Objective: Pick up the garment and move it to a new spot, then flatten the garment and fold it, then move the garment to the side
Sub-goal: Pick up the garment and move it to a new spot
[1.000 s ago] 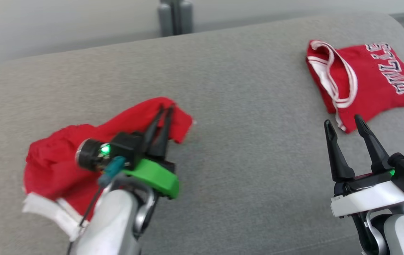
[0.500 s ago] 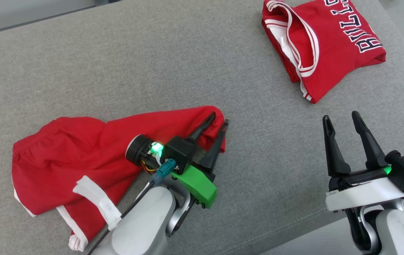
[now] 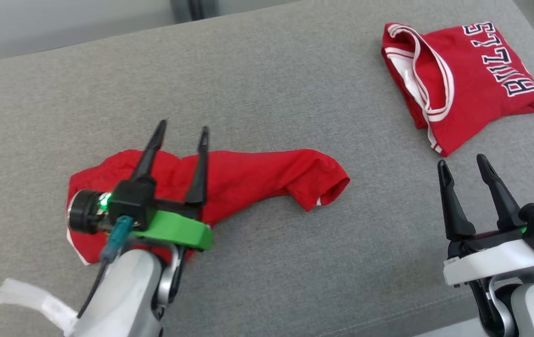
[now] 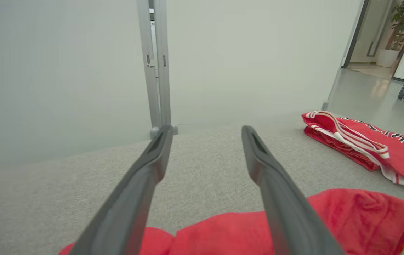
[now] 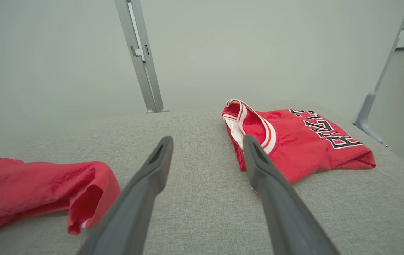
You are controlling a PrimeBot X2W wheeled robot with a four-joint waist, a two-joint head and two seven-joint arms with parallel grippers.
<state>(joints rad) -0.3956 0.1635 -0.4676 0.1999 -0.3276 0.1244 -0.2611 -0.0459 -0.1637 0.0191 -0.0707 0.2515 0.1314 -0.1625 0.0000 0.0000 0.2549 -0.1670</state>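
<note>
The garment [image 3: 257, 180], a pair of red shorts, lies rumpled and stretched sideways on the grey cushion [image 3: 267, 84]. My left gripper [image 3: 183, 127] stands open over its left part, nothing between the fingers; the left wrist view shows the same gripper [image 4: 206, 129] above the red cloth [image 4: 350, 219]. My right gripper [image 3: 461, 164] is open at the lower right, apart from the shorts. In the right wrist view that gripper [image 5: 208, 139] is open, with the shorts' leg end [image 5: 81, 187] to its left.
A folded red jersey [image 3: 463, 79] with BULLS lettering lies at the cushion's far right corner, also seen as the jersey [image 5: 304, 145] [image 4: 364, 145]. The cushion's front edge [image 3: 435, 323] runs just below my right gripper. A grey post [image 4: 155, 63] stands behind. A white strip [image 3: 28, 299] hangs by my left forearm.
My left gripper has opened, let go of the shorts and drawn back to the left. The shorts now lie stretched on the cushion. The head camera has shifted.
</note>
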